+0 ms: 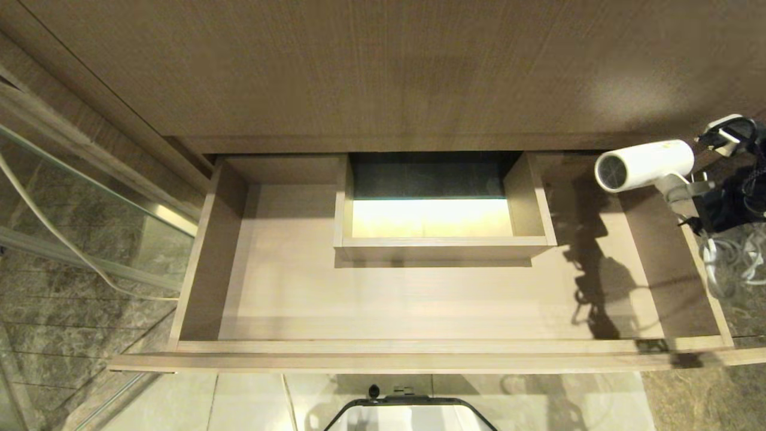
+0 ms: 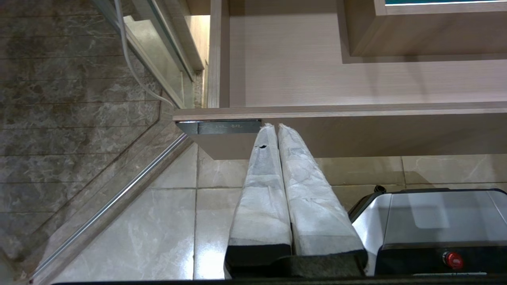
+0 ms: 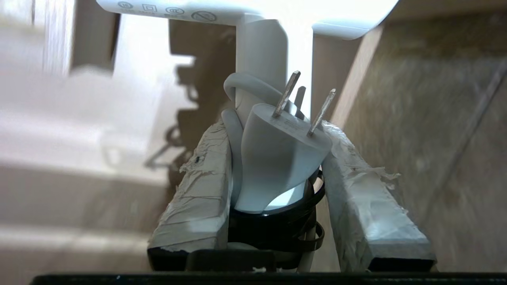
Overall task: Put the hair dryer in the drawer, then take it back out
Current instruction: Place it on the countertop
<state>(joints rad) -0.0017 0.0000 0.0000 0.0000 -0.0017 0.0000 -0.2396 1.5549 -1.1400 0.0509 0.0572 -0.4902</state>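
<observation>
Nearest the head camera, the robot's dark-framed base [image 1: 410, 413] stood on pale floor tiles [image 1: 251, 401] before the open drawer [image 1: 383, 346], whose boxed cut-out [image 1: 443, 242] occupied the middle. The right hand [image 3: 277, 158], at the drawer's right end, held the hair dryer [image 1: 645, 165] by its handle and plug [image 3: 277, 158], above the drawer's right side. The left hand [image 2: 277, 130], fingers pressed together, hung below the drawer front.
</observation>
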